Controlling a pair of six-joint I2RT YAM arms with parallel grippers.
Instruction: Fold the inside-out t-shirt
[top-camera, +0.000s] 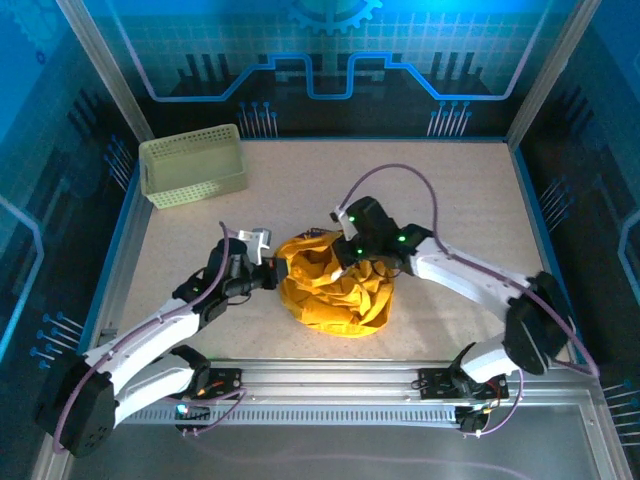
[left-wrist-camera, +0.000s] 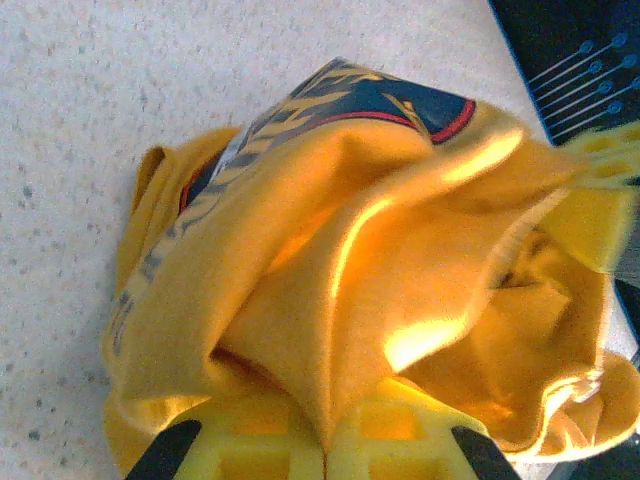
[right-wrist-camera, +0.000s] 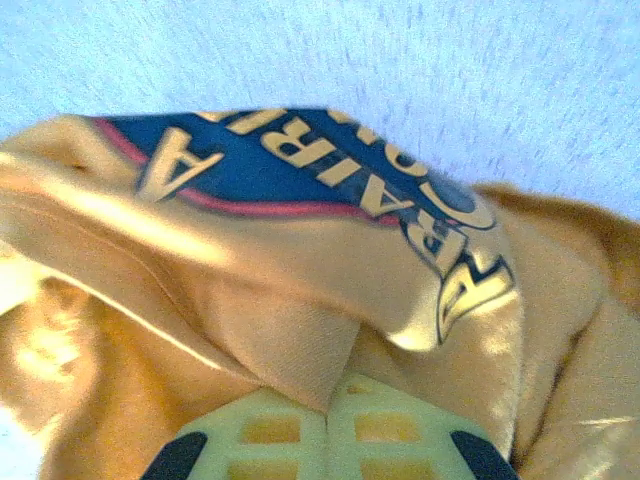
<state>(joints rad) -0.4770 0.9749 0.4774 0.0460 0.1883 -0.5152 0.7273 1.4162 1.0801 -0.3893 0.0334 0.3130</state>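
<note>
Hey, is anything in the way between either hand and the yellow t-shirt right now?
Nothing visible. Both hands are shut on the t-shirt: the left hand pinches one fold, the right hand another. The green basket sits apart, at the far-left corner of the table.

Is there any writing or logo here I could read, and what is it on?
"A": big yellow letter on the navy print of the t-shirt, right wrist view.
"AIR": probably, curving beside it; the rest of the word is folded away or too distorted to read.
The same print in the left wrist view: too blurred to read.
Basket: no text.
</note>
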